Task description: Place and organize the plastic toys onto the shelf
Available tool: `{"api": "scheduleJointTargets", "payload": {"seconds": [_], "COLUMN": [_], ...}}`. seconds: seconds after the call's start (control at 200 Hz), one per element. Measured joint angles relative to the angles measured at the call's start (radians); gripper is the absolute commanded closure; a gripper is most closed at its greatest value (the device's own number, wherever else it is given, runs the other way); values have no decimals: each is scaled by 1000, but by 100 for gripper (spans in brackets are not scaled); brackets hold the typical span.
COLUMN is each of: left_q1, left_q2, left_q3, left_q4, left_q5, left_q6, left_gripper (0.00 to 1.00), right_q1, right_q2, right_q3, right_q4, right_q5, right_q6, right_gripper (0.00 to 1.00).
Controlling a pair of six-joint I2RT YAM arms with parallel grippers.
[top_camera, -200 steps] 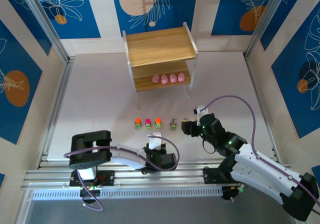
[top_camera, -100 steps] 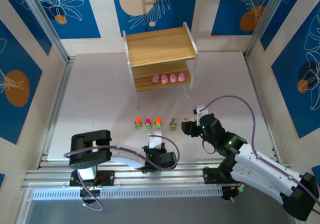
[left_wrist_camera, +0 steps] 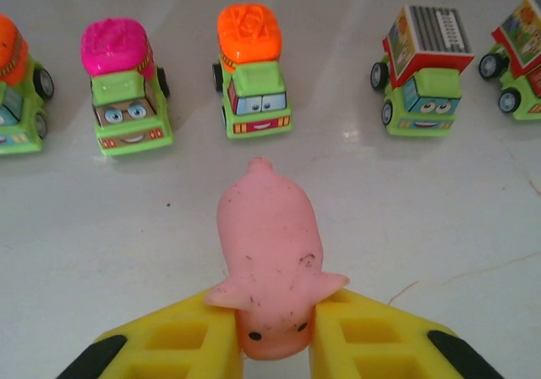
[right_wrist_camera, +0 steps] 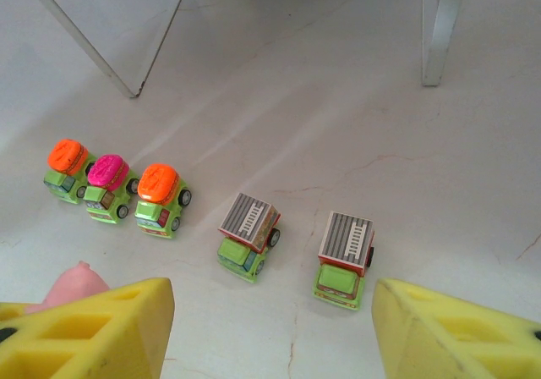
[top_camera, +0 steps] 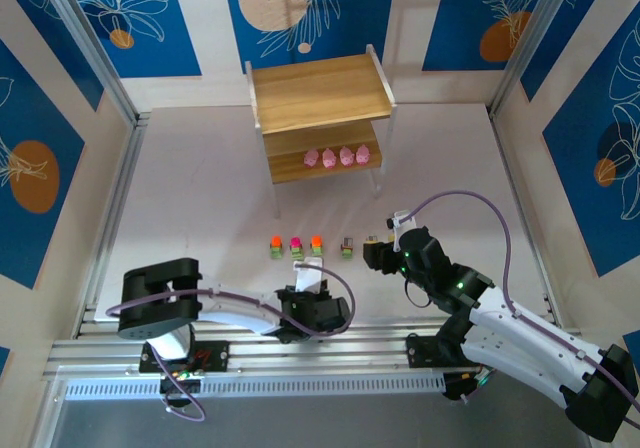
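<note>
My left gripper (left_wrist_camera: pixel 272 345) is shut on a pink toy (left_wrist_camera: pixel 270 244), its yellow jaws pressing the head end just above the table. In the top view the left gripper (top_camera: pixel 306 278) sits just before a row of car toys: three green ones with orange or magenta tops (top_camera: pixel 296 245) and two grey-roofed ones (top_camera: pixel 347 248). My right gripper (right_wrist_camera: pixel 270 328) hangs open over the two grey-roofed cars (right_wrist_camera: pixel 344 256), holding nothing. The wooden shelf (top_camera: pixel 320 93) stands at the back, with several pink toys (top_camera: pixel 337 156) lined up on its lower tier.
The shelf's white legs (right_wrist_camera: pixel 439 32) rise just beyond the car row. Metal rails (top_camera: pixel 110 218) and blue patterned walls bound the table on both sides. Open tabletop (top_camera: pixel 200 188) lies left of the shelf.
The left gripper has closed onto the pink toy, and the left arm's rear link has swung a little to the left. The right arm and the cars have stayed put.
</note>
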Motion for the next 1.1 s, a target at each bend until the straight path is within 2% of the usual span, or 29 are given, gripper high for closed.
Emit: {"api": "scheduleJointTargets", "payload": {"seconds": [0.36, 0.735, 1.101], "left_q1": [52, 231, 402], "left_q2": [-123, -314, -351], "left_q3": [0, -1, 94], "left_q4": [-43, -56, -96], "left_q5": [-3, 86, 228], "left_q6": [92, 287, 467], "left_gripper": [77, 77, 76], "right_q1": [0, 0, 0], "right_q2": [0, 0, 2], "right_q3": [0, 0, 0], "right_q4": [0, 0, 0], "right_q5": [0, 0, 0], "right_q6": [0, 0, 0], "right_gripper": [36, 36, 36]}}
